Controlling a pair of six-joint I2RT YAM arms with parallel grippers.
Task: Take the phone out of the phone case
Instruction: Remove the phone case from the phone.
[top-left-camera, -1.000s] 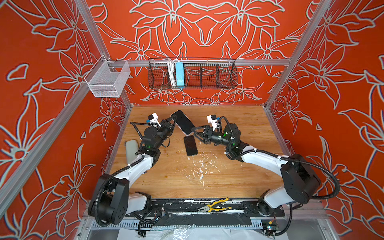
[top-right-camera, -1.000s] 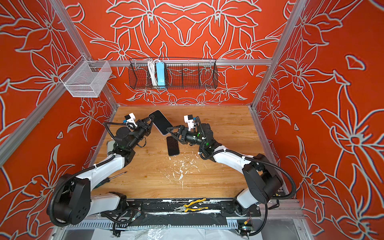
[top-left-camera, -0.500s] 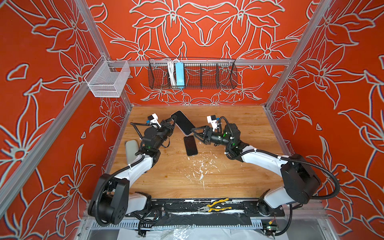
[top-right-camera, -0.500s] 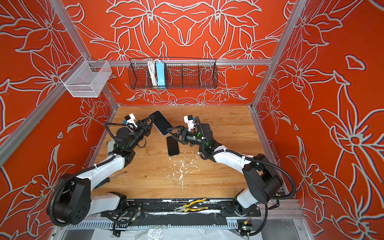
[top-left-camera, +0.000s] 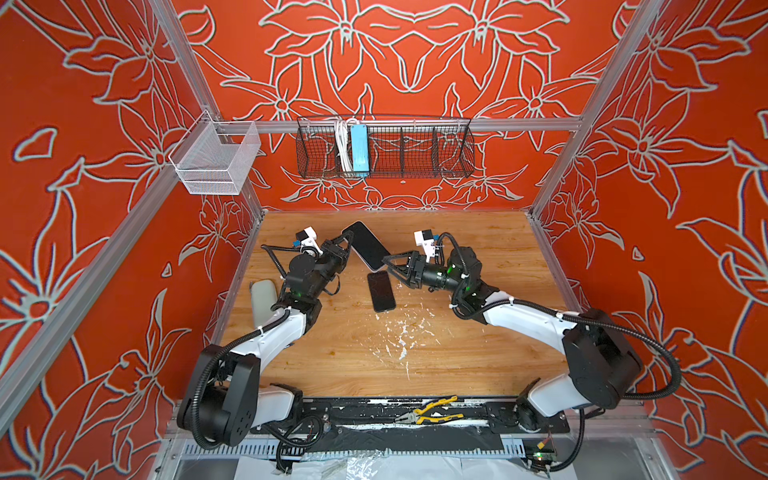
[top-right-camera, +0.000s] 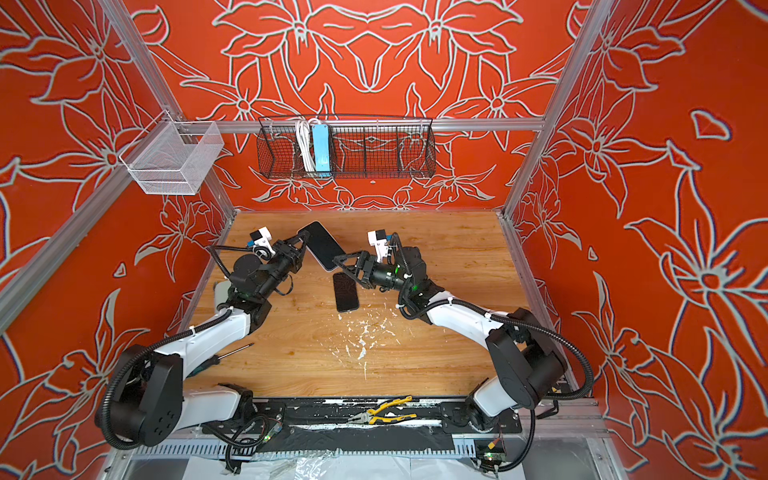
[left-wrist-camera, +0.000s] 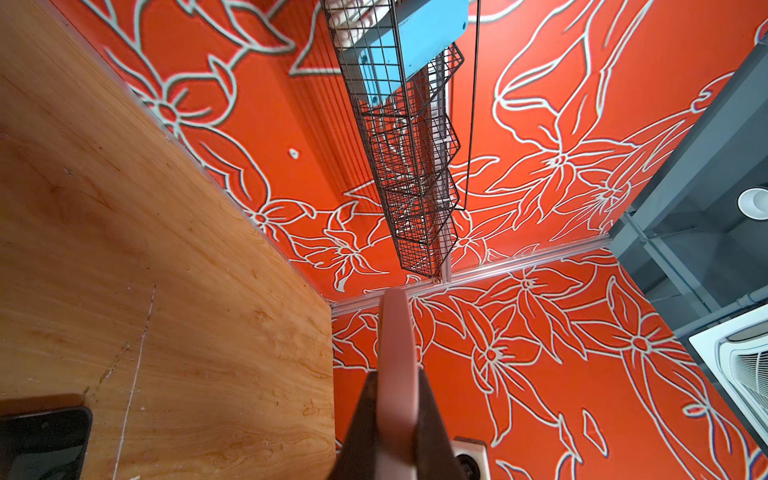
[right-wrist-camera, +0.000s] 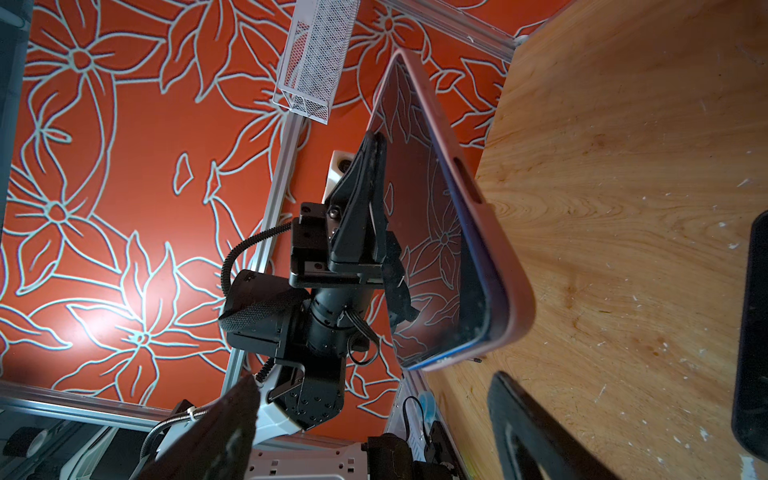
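The phone (top-left-camera: 368, 247), dark glossy screen up, sits inside the dusty-pink phone case (right-wrist-camera: 515, 303) and is held tilted above the wooden table (top-left-camera: 478, 353). My left gripper (top-left-camera: 347, 240) is shut on the cased phone's edge. In the left wrist view the pink case (left-wrist-camera: 395, 332) stands edge-on between the left gripper's (left-wrist-camera: 395, 376) two fingers. My right gripper (top-left-camera: 388, 267) is open, with nothing between its jaws. It faces the cased phone's near corner without touching it, as the right wrist view shows round the right gripper (right-wrist-camera: 374, 376).
A bare black phone (top-left-camera: 381, 291) lies flat below the right gripper. A pale grey slab (top-left-camera: 264, 299) rests at the table's left edge. Pliers (top-left-camera: 432, 413) and a screwdriver (top-right-camera: 224, 355) lie near the front. A black wire basket (top-left-camera: 384, 147) and a white mesh basket (top-left-camera: 216, 160) hang on the walls.
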